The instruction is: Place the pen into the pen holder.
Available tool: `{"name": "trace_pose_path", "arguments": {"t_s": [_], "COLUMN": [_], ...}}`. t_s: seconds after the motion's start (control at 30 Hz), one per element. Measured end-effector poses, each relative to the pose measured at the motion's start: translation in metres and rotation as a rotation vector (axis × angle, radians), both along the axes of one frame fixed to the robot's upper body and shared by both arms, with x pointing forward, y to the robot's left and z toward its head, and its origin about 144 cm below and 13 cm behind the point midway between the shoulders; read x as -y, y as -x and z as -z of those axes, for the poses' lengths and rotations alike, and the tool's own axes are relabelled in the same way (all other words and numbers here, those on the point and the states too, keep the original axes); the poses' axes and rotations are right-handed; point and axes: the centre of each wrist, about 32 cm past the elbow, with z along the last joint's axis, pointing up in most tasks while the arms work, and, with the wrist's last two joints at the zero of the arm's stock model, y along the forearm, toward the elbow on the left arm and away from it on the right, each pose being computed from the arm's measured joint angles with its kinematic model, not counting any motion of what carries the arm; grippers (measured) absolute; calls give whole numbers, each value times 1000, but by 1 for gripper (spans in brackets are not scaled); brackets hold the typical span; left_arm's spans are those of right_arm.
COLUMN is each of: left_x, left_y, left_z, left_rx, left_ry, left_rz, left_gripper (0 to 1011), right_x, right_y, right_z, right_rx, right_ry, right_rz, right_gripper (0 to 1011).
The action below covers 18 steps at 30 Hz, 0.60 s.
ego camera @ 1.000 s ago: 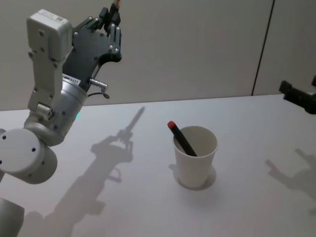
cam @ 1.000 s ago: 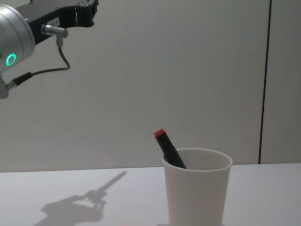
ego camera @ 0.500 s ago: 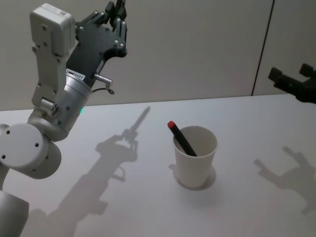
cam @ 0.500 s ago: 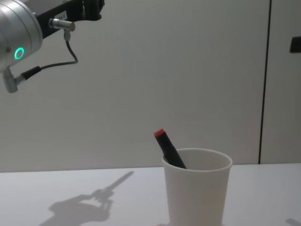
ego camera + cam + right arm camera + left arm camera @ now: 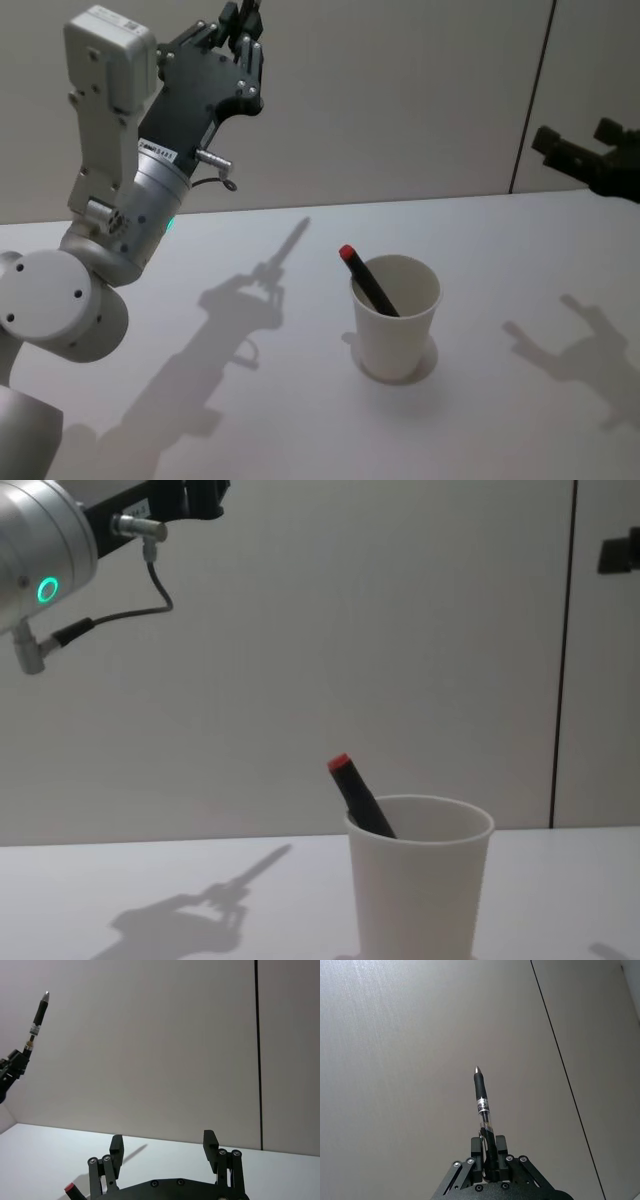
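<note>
Aloft, pen (image 5: 481,1095) seemingly in left gripper (image 5: 488,1151)

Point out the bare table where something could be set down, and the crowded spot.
Bare table lies left of the pen holder, under the raised left tool gripping the pen, and right of it, below the open right tool. Crowded at the holder alone, which holds a red-capped marker.

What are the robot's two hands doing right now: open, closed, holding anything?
Left gripper: shut on the black pen, held up high, tip pointing away from it.
Right gripper: open, holding nothing.
</note>
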Motion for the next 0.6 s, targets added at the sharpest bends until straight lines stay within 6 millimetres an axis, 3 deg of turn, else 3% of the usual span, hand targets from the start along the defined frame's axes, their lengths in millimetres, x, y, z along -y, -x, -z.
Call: {"name": "trace_pose_path", "arguments": {"t_s": [0.6], "left_x": [5], "left_y": [1], "left_z": [2], "left_rx": [-13], "left_ry": [2], "left_rz": [41], "left_gripper": [169], "right_x": [-41], "right_y": [-27], "right_z": [-27], "right_rx": [-3], "right_ry": [-163], "right_rz": [-110], "right_gripper": [1001]}}
